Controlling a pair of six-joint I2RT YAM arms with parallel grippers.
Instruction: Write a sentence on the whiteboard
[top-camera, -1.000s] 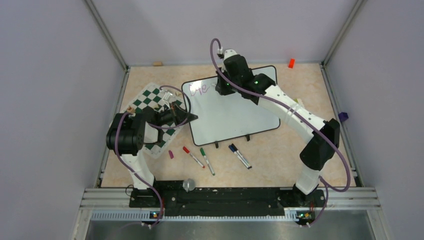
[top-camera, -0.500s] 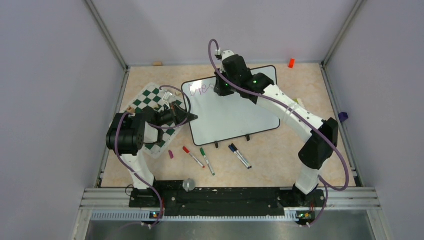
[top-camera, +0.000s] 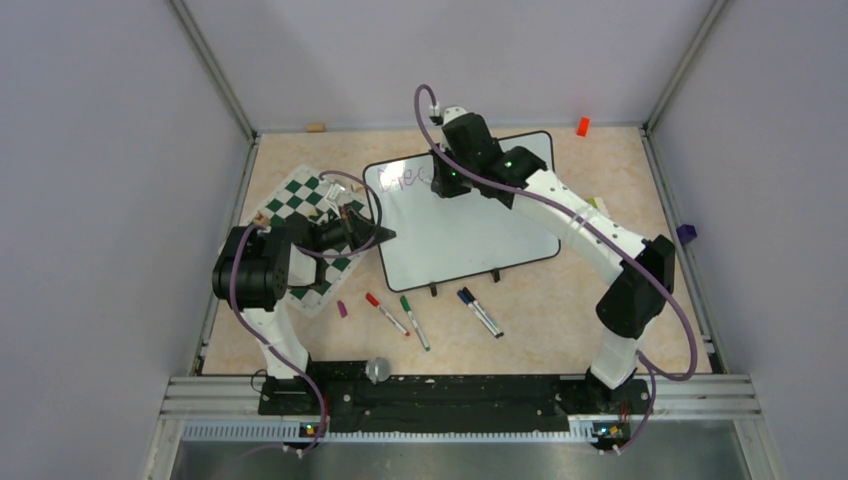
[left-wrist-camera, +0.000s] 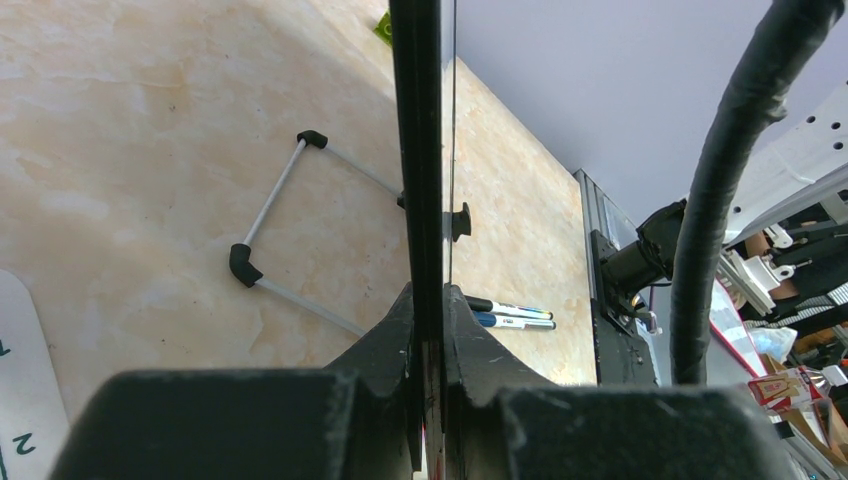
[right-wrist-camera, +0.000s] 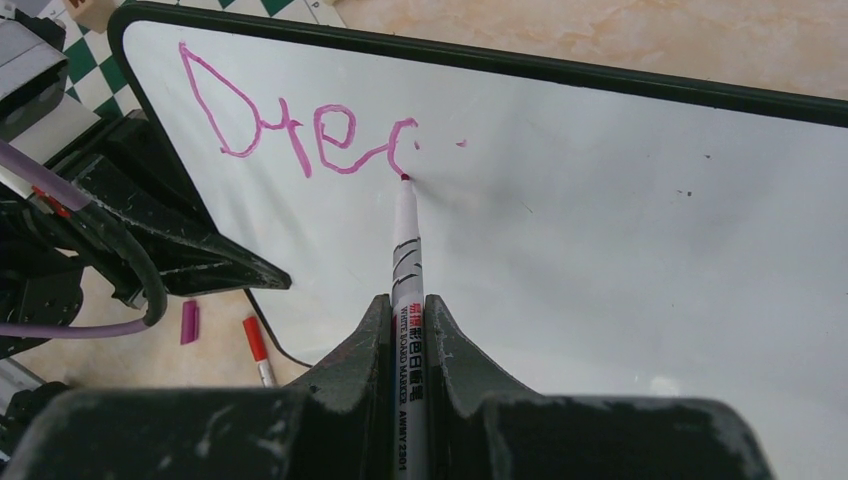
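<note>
Top external: whiteboard (top-camera: 470, 225) lay ahead of both arms, writing underway.
I had the left gripper (top-camera: 372, 236) clamped on its thin black frame, steadying the glossy panel; the right gripper (right-wrist-camera: 405, 335) pinched the slim marker (right-wrist-camera: 404, 235), tip touching beside "Dre" of the sentence (right-wrist-camera: 300, 130). Light, even pressure and a steady board would keep the pink strokes clean.

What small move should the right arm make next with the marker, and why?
Probably curve the marker tip onward and back up, closing the open stroke into an "a". The lettering on the whiteboard reads only "Dre" plus that stroke, the tip rests at its lower end, and the right gripper is shut on the marker; the left gripper clamps the board's edge.
</note>
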